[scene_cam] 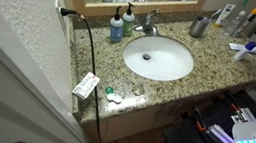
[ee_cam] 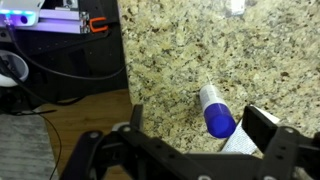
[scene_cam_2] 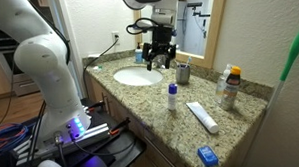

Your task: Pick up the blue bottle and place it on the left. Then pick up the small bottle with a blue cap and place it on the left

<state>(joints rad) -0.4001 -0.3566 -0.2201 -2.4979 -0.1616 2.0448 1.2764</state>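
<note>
Small white cylindrical bottle with blue cap, upright on speckled granite surface.
Jaws wide open, empty, hovering above; bottle framed between them, untouched.

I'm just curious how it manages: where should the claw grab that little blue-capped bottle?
Probably the white body just under the cap, coming straight down. The small bottle with a blue cap stands upright and round on the counter, free of the white tube nearby.
</note>
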